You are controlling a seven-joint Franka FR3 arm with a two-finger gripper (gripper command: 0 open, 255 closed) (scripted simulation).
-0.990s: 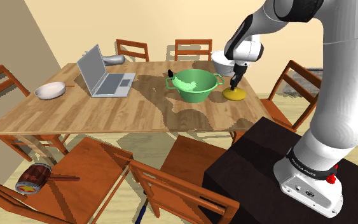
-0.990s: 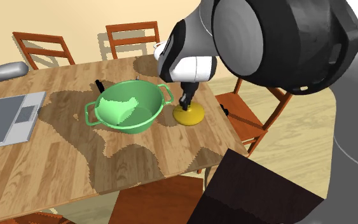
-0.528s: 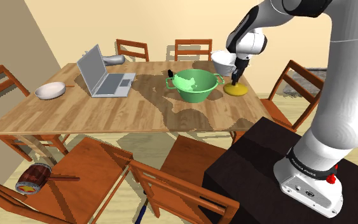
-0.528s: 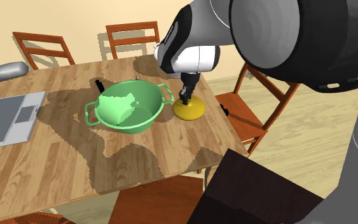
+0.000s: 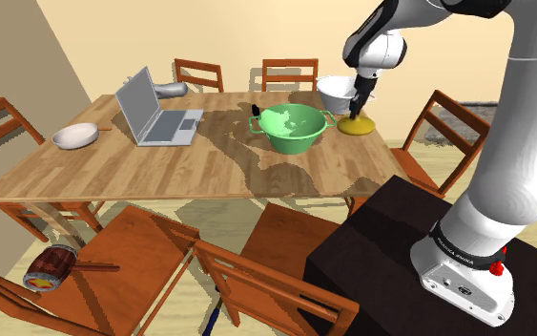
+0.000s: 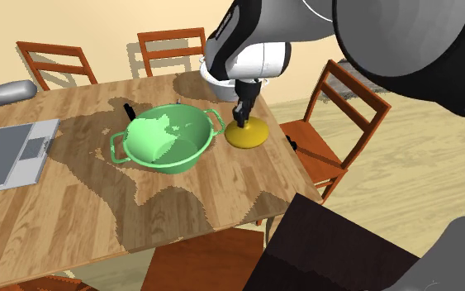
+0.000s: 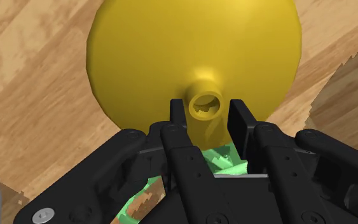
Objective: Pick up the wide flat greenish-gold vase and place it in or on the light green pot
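Wooden table (image 5: 113, 172) is lying just below the yellow vase (image 5: 356, 127), now rising higher than a moment ago beside the green pot (image 5: 295, 129). The gripper (image 5: 356, 108) is clamping its narrow neck.

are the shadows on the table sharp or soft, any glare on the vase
Shoulder view: dark shadow with jagged, stepped edges on the table around the pot; second exterior view: the same hard-edged patch spreads toward the near edge; wrist view: vase evenly lit, softly shaded, no glare.
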